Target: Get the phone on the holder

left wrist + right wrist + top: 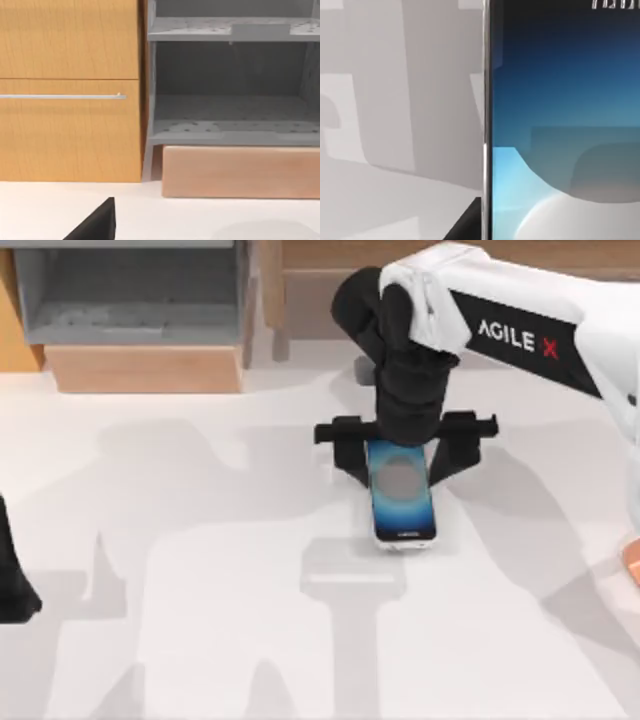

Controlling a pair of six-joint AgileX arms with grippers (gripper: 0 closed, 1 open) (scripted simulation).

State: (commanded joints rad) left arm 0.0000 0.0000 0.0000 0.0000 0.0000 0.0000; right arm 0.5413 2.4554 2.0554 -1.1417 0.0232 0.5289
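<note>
Right pincer [402, 445] holding one phone [403, 498], not on any holder.

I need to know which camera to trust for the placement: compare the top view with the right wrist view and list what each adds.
Top view alone: the phone held between the right gripper's black fingers, the right arm over its upper end, the left gripper parked at the table's left edge. Right wrist view alone: the phone's silvery rim close up. Both: the blue screen and white table.
</note>
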